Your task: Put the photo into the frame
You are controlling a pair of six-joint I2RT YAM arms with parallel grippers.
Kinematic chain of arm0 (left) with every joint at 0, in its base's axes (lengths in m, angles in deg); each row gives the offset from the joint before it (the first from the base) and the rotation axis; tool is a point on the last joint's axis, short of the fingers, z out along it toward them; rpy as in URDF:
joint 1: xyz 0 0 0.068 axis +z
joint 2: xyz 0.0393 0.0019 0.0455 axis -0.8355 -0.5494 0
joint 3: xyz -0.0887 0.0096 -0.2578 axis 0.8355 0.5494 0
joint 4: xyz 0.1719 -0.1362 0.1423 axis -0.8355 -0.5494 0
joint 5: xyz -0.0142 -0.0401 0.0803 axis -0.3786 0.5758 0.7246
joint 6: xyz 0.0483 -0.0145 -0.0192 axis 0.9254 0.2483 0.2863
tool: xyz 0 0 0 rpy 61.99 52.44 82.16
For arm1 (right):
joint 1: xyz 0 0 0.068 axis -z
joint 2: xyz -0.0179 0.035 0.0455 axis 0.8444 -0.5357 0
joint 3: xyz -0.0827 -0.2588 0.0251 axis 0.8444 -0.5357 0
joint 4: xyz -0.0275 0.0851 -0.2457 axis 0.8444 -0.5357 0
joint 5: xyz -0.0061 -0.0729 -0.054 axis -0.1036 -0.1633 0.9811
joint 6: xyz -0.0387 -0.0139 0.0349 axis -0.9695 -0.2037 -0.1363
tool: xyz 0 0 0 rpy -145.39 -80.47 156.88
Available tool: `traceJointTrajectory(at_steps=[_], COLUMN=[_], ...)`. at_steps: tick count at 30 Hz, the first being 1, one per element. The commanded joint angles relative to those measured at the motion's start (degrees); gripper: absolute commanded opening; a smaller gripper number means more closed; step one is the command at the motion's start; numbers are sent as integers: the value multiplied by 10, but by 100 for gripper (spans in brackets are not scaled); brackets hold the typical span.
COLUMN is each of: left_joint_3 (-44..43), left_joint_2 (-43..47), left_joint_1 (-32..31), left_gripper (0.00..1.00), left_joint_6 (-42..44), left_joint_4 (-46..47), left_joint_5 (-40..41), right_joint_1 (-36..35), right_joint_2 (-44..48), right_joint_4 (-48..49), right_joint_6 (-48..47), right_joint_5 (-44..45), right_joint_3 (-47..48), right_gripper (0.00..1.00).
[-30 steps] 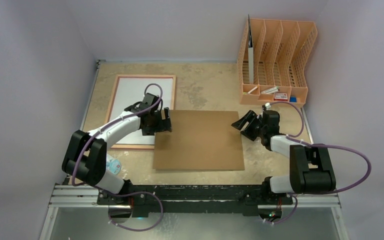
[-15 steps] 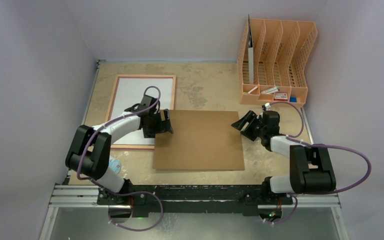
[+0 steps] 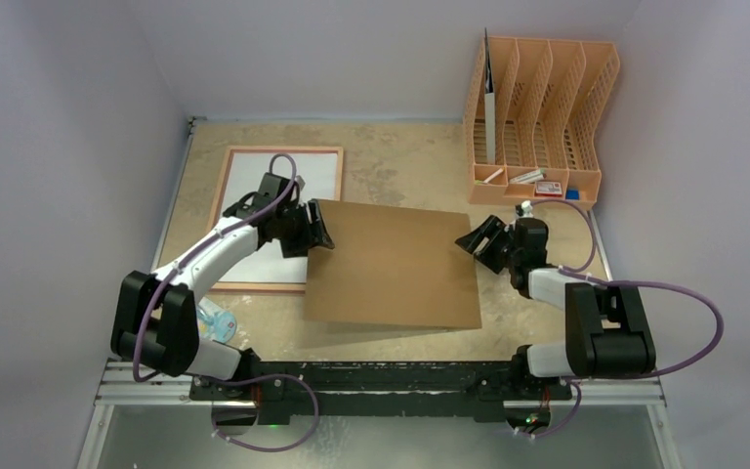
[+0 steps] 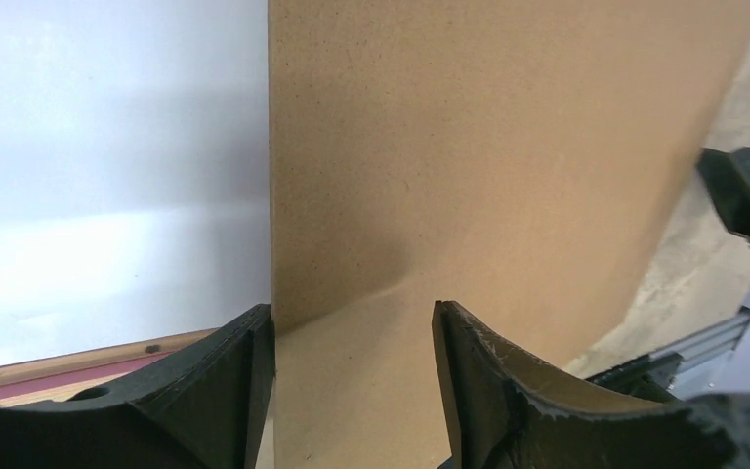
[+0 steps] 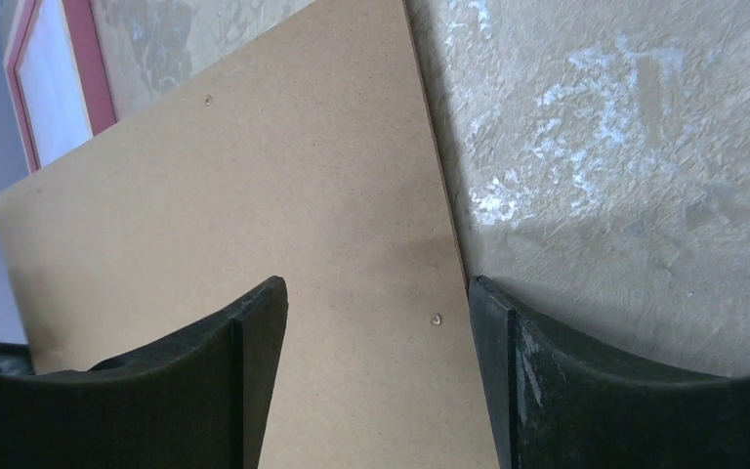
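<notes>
The frame [image 3: 221, 210] shows a thin pink rim, white inside. Left gripper [image 3: 318, 234] and right gripper [image 3: 476, 242] both stand unclenched

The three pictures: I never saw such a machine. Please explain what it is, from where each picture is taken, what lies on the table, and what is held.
These are two robot arms bolted at the near edge of the table. One picture looks down from above; the other two come from a camera on each wrist. On the table lie a brown board, a pink frame with a white sheet inside, and an orange rack. The left tool is at the board's left edge, which is raised off the table; its jaws stand apart, so a firm grip is unclear. The right tool is open by the right edge.
</notes>
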Motion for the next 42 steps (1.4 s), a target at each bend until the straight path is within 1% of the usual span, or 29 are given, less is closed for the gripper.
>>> traceJointTrajectory(at_steps=[1,4,6,10,12,15,18,20,23,25,29,30,33,34,38,40,42], left_joint_3=[-34,-27,-26,-42,-52,-53,-48,-50,-61,-73,-101,-111,-130,-134,-158,-176,-198], left_joint_2=[32,35,38,48,47,43,47,52,59,62,66,66,65,64,54,49,43], left_joint_1=[-11,-10,-9,-9,-8,-8,-8,-7,-5,-1,7,10,15,18,31,42,53], left_gripper=[58,52,47,36,32,30,32,33,33,30,17,14,2,0,0,0,0], left_joint_6=[-34,-50,-59,-46,-37,-49,-76,-90,-93,-83,-57,-50,-37,-36,-38,-40,-43], left_joint_4=[54,80,95,89,83,102,137,154,149,133,90,79,58,55,48,42,33], left_joint_5=[-124,-171,-186,-182,-187,-231,-269,-283,-287,-283,-254,-248,-232,-231,-229,-227,-226], right_joint_1=[-16,-16,-16,-17,-17,-17,-17,-17,-18,-17,-17,-17,-17,-17,-18,-17,-19], right_joint_2=[-35,-39,-39,-31,-24,-18,-15,-11,-6,-3,11,18,43,56,141,187,223], right_joint_4=[-89,-85,-82,-82,-80,-77,-75,-75,-80,-86,-103,-110,-140,-154,-209,-220,-225], right_joint_6=[3,3,3,3,4,6,7,9,15,16,14,11,-7,-14,-35,-46,-60], right_joint_5=[-33,-38,-40,-41,-46,-55,-65,-66,-56,-46,-26,-20,3,16,73,101,124], right_joint_3=[-35,-37,-40,-43,-44,-45,-46,-47,-51,-51,-45,-41,-21,-11,27,48,73], right_gripper=[71,71,71,71,71,72,72,72,72,72,72,72,73,74,82,86,88])
